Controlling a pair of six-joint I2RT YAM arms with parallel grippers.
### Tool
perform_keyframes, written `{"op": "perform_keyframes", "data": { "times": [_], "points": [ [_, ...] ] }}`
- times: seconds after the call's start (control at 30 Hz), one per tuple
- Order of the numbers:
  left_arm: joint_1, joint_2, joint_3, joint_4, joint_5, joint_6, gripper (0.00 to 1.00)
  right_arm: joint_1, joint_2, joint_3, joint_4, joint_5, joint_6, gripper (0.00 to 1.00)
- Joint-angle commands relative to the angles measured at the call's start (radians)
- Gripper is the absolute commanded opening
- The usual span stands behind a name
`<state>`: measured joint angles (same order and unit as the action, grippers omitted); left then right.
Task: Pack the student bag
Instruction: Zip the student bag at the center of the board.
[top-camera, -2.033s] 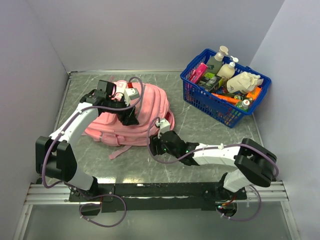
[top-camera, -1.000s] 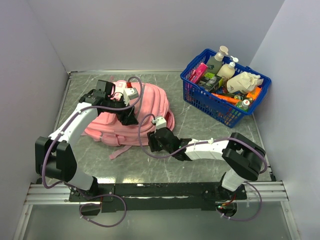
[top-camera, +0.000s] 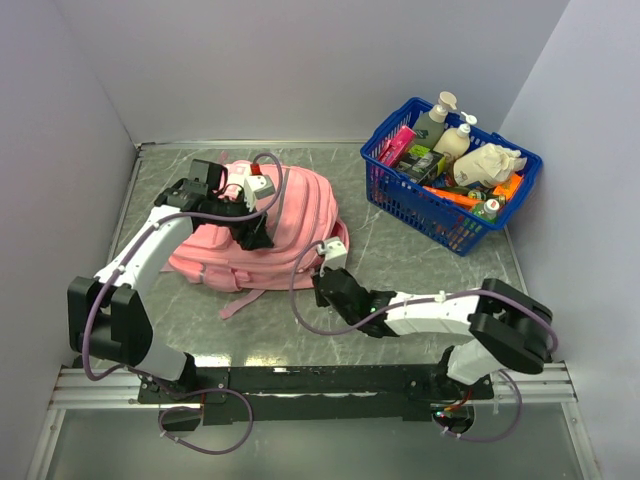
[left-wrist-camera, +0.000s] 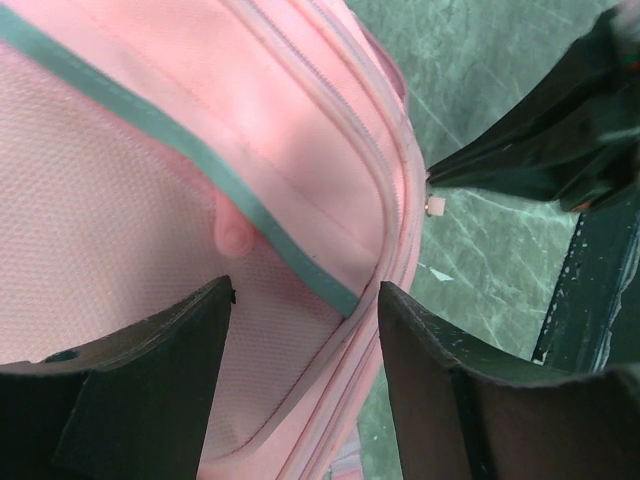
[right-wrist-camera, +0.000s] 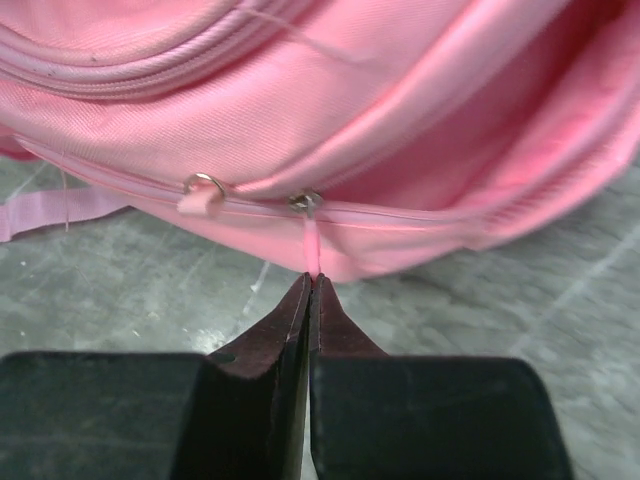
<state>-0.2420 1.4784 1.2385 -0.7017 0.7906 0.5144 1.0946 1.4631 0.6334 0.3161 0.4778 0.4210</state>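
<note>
The pink student bag (top-camera: 290, 215) lies flat on the table's left half. My left gripper (top-camera: 255, 238) hovers over its top, open, with the mesh side pocket and a grey trim strip (left-wrist-camera: 200, 170) between its fingers. My right gripper (top-camera: 322, 283) is at the bag's near edge, shut on a thin pink zipper pull (right-wrist-camera: 312, 250) that hangs from a metal slider (right-wrist-camera: 303, 202). A second slider with a pink tab (right-wrist-camera: 203, 190) sits just left of it on the same zipper line. In the left wrist view the right gripper's tip (left-wrist-camera: 440, 185) shows beside the bag (left-wrist-camera: 150, 150).
A blue plastic basket (top-camera: 388, 195) full of bottles, boxes and markers stands at the back right. A loose pink strap (top-camera: 240, 300) trails from the bag toward the near edge. Grey walls close in the left, back and right sides.
My right gripper has closed on the zipper pull and shifted slightly right and nearer along the bag's edge. The left arm has stayed in place.
</note>
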Motion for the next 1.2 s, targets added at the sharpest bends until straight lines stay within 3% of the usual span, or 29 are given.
{"op": "perform_keyframes", "data": {
  "times": [0.0, 0.33, 0.37, 0.4, 0.47, 0.5, 1.03, 1.17],
  "points": [
    [0.017, -0.027, 0.004, -0.016, -0.04, 0.035, 0.66, 0.004, -0.102, -0.04, 0.012, 0.082, 0.012, 0.0],
    [0.02, -0.041, 0.006, -0.027, -0.036, 0.036, 0.66, 0.004, -0.096, -0.066, 0.064, 0.056, -0.048, 0.0],
    [0.021, -0.041, 0.007, -0.028, -0.034, 0.036, 0.66, 0.005, -0.096, -0.078, 0.092, 0.041, -0.069, 0.29],
    [0.021, -0.04, 0.009, -0.031, -0.033, 0.039, 0.66, 0.008, -0.096, -0.087, 0.13, 0.032, -0.068, 0.45],
    [0.021, -0.038, 0.01, -0.033, -0.031, 0.039, 0.66, 0.007, -0.084, -0.092, 0.149, 0.012, -0.073, 0.6],
    [0.021, -0.036, 0.012, -0.033, -0.027, 0.038, 0.66, 0.007, -0.064, -0.089, 0.159, 0.004, -0.077, 0.62],
    [0.021, -0.035, 0.019, -0.055, -0.028, 0.055, 0.67, 0.01, 0.181, 0.075, 0.225, 0.036, -0.067, 0.45],
    [0.023, -0.035, 0.015, -0.064, -0.031, 0.065, 0.67, 0.011, 0.203, 0.086, 0.21, 0.073, -0.044, 0.33]
  ]
}}
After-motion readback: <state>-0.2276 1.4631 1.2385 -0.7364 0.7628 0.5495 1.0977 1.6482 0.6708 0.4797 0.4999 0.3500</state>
